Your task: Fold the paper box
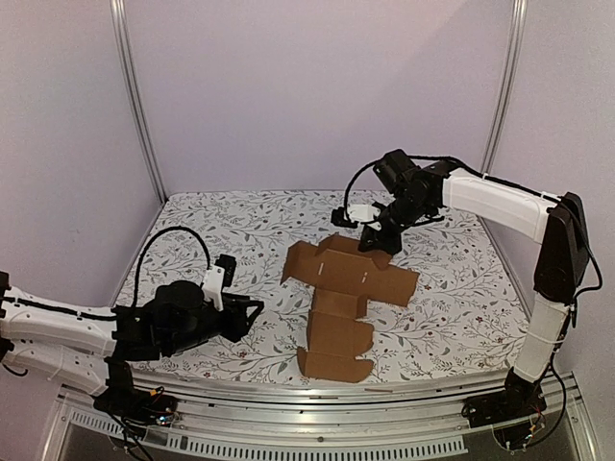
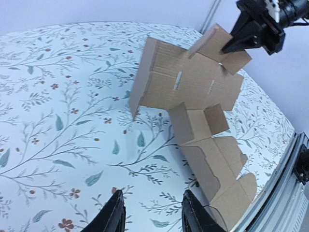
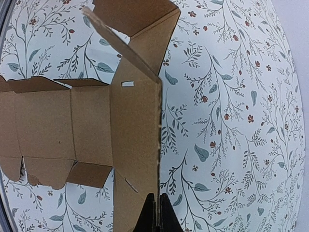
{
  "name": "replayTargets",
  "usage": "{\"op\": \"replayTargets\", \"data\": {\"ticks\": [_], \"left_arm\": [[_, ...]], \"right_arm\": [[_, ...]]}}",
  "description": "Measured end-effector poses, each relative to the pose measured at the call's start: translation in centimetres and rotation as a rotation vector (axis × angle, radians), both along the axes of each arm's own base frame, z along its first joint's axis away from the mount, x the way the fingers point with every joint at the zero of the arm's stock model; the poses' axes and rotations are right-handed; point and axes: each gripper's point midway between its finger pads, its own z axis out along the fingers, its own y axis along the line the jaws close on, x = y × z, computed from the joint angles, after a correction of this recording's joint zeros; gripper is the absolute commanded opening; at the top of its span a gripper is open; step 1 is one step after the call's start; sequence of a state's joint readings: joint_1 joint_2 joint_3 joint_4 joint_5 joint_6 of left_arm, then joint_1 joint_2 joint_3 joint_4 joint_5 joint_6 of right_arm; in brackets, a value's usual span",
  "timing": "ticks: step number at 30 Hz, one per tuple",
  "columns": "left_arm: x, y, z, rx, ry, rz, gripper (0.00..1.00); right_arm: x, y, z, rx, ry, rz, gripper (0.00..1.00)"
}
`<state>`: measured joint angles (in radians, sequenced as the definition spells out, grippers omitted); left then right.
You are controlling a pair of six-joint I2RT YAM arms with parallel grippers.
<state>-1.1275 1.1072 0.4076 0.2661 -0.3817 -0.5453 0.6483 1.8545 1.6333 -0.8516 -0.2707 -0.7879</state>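
matt brown cardboard paper box [image 1: 344,305], floral cloth table cover [image 1: 452,298]

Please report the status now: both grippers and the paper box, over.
Left gripper open, apart from the paper box. Right gripper shut on its raised far edge. Nothing in the way.

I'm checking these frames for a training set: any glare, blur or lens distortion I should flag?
Top external: soft, even, lilac-tinted light, no glare, faint shadow beside the paper box. Left wrist: sharp cardboard, left gripper slightly blurred. Right wrist: wide-angle bending at the edges, right gripper nearly black.
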Motion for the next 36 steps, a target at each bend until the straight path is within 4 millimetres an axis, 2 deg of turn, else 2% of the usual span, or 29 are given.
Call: {"op": "replayTargets", "data": {"ticks": [2,6,9,13,17,21,24,28,36], "left_arm": [[0.6,2.5,-0.5,-0.006,-0.003,0.072,0.43],[3.4,7.0,-2.4,0.002,0.015,0.226,0.43],[5.4,8.2,-4.1,0.040,0.048,0.275,0.43],[7.6,6.3,-5.3,0.080,0.087,0.216,0.44],[9.8,3.2,-5.3,0.053,0.083,0.104,0.44],[11.0,-0.2,-6.6,0.057,0.080,-0.045,0.44],[11.3,-3.0,-8.2,0.061,0.087,-0.167,0.43],[11.1,-5.3,-9.5,0.035,0.094,-0.283,0.44],[10.2,-7.8,-8.0,-0.066,0.037,-0.417,0.45]], "right_arm": [[0.2,-0.1,0.1,-0.020,-0.032,0.022,0.00],[0.4,0.3,0.1,-0.065,-0.108,0.073,0.00],[0.4,1.0,-0.2,-0.105,-0.181,0.121,0.00],[0.1,1.9,-1.0,-0.151,-0.255,0.178,0.00],[0.2,1.7,-2.6,-0.199,-0.298,0.201,0.00],[0.5,1.4,-3.6,-0.216,-0.325,0.205,0.00],[0.8,1.6,-3.9,-0.212,-0.346,0.200,0.00],[1.3,1.8,-3.7,-0.208,-0.379,0.195,0.00],[1.5,1.7,-4.8,-0.245,-0.429,0.208,0.00]]}}
